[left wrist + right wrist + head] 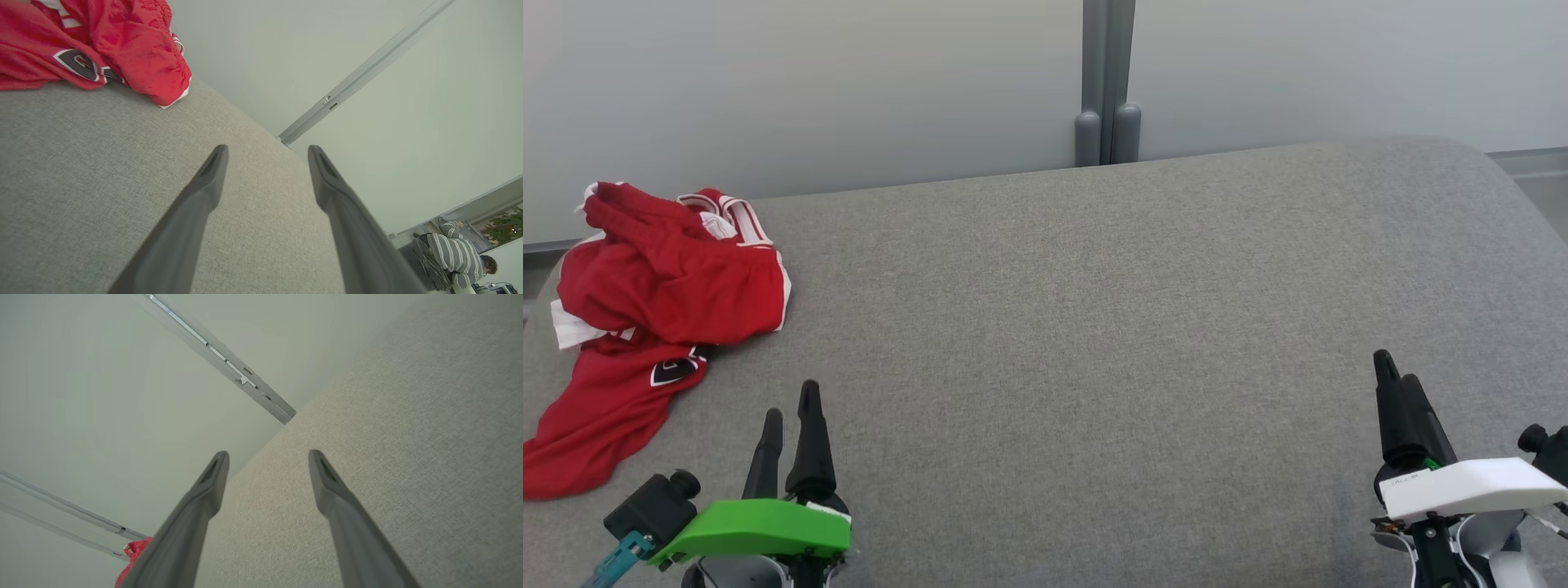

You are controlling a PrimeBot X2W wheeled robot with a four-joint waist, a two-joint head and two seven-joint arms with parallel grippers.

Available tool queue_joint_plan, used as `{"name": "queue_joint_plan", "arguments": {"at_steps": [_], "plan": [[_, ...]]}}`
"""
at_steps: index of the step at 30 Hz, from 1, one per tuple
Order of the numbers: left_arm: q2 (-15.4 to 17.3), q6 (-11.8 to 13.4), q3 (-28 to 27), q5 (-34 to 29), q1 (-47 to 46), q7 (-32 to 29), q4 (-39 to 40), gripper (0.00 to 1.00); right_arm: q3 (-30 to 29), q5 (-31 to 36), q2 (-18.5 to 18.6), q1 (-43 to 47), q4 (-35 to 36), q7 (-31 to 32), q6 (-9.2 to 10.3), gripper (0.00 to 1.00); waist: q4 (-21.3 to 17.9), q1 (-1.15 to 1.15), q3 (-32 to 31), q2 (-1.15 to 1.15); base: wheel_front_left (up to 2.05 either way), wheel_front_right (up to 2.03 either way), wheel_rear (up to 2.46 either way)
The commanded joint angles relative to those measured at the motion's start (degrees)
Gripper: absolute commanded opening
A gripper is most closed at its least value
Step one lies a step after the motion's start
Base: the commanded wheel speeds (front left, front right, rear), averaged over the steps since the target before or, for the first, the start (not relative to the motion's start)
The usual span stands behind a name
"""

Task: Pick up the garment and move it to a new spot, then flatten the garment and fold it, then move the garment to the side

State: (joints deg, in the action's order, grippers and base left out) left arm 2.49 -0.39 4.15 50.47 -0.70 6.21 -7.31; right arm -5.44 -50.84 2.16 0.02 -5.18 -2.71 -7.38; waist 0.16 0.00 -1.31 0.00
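Observation:
A crumpled red garment (658,302) with white trim and a dark badge lies bunched at the far left of the grey upholstered surface (1094,327). In the left wrist view the red garment (102,45) fills the upper left corner. My left gripper (792,404) sits at the lower left, just right of and below the garment, open with nothing between its fingers (212,175). At the lower right my right gripper (1396,376) is far from the garment; in its wrist view the fingers (327,477) stand apart, open and empty. A scrap of the red garment (135,549) shows low left there.
A pale wall with a grey vertical post (1107,82) rises behind the surface. The surface's rounded far edge and right corner (1486,163) drop away. A seated person in a striped top (457,253) appears far off in the left wrist view.

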Motion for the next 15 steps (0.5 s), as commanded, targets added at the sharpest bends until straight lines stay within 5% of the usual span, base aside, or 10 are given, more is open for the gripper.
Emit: {"name": "queue_joint_plan", "arguments": {"at_steps": [1, 15], "plan": [[0.3, 0.5, 0.3, -3.1, 0.2, 0.7, 1.0, 1.0, 0.6, 3.3, 0.4, 0.0, 1.2, -0.9, -0.13, 1.0, 0.0, 0.0, 0.0, 0.0, 0.0, 0.0, 0.0], [0.4, 2.4, 0.9, -15.9, 1.7, 2.6, 0.3, 1.0, 3.7, 15.2, 0.5, 0.0, 0.9, -3.5, -0.14, 1.0, 0.1, 0.0, -0.2, 0.0, 0.0, 0.0, 0.0]]}}
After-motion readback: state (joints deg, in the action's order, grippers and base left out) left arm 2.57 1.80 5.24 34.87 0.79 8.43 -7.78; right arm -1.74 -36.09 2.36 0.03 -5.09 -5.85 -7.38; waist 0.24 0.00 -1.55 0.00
